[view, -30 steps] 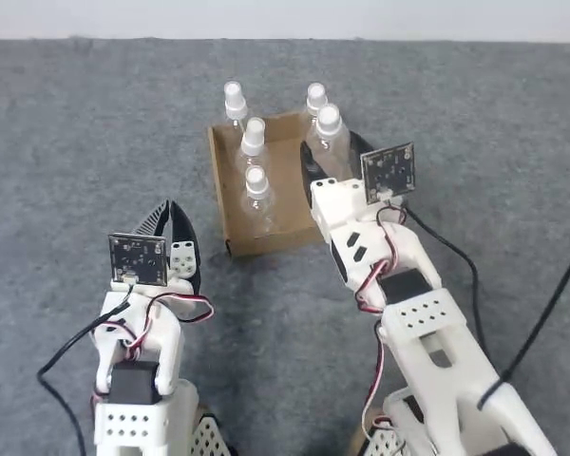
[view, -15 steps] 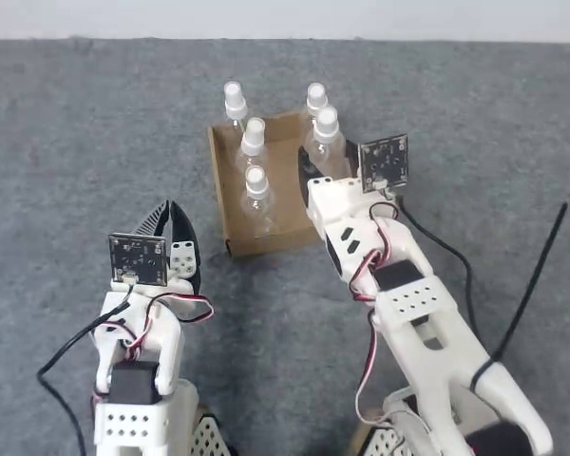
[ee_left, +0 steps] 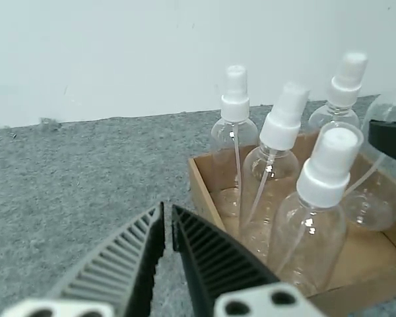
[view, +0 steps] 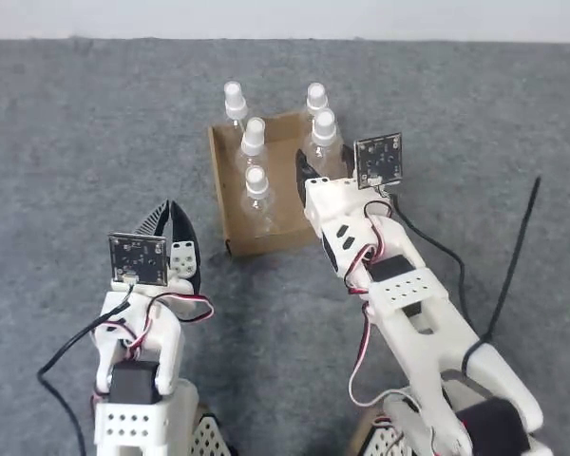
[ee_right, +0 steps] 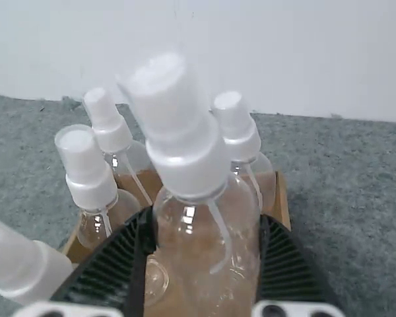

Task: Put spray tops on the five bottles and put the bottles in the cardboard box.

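R fingers (ee_right: 287, 264) w/ bottle (view: 324, 128) slightly further over cardboard box (view: 218, 190) vs. earlier

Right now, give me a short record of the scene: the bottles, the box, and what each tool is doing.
count: five, all capped
held bottle: upright between the right tool's jaws, at the box's right side
front bottle: upright in the box
middle bottle: upright in the box, behind the front one
left bottle, right bottle: upright at the box's far wall
box: cardboard, open top, on the grey table
left tool: shut, empty, to the left of the box
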`<move>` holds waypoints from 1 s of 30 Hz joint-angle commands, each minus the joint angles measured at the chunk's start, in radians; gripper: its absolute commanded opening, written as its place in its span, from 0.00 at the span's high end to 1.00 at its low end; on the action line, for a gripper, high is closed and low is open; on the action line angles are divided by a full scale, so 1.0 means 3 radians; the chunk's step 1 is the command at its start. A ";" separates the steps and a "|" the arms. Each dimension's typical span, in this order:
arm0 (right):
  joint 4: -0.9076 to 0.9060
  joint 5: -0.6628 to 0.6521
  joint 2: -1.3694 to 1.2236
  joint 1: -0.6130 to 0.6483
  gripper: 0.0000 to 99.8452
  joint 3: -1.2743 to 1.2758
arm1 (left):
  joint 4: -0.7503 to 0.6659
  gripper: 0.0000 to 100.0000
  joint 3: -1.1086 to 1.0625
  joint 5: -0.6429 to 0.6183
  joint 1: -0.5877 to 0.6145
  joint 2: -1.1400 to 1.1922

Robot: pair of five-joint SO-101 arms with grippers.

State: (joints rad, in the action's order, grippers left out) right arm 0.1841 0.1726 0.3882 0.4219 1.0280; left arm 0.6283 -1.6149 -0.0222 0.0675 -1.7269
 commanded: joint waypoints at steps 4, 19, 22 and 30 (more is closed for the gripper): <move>0.0130 0.0041 -0.0130 -0.0023 0.91 -0.0251 | -0.0107 0.99 0.0023 0.0036 0.0015 -0.0072; 0.0591 0.0026 -0.0673 -0.0033 0.91 -0.0240 | -0.0107 0.99 0.0023 0.0036 0.0015 -0.0072; 0.0657 0.0026 -0.0775 -0.0033 0.91 -0.0240 | -0.0107 0.99 0.0018 0.0036 0.0015 -0.0072; 0.0657 0.0026 -0.0944 -0.0038 0.91 -0.0235 | -0.0107 0.99 0.0018 0.0036 0.0010 -0.0072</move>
State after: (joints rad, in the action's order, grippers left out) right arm 0.3590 0.1726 0.1074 0.4219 1.0265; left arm 0.6283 -1.6149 -0.0222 0.0675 -1.7269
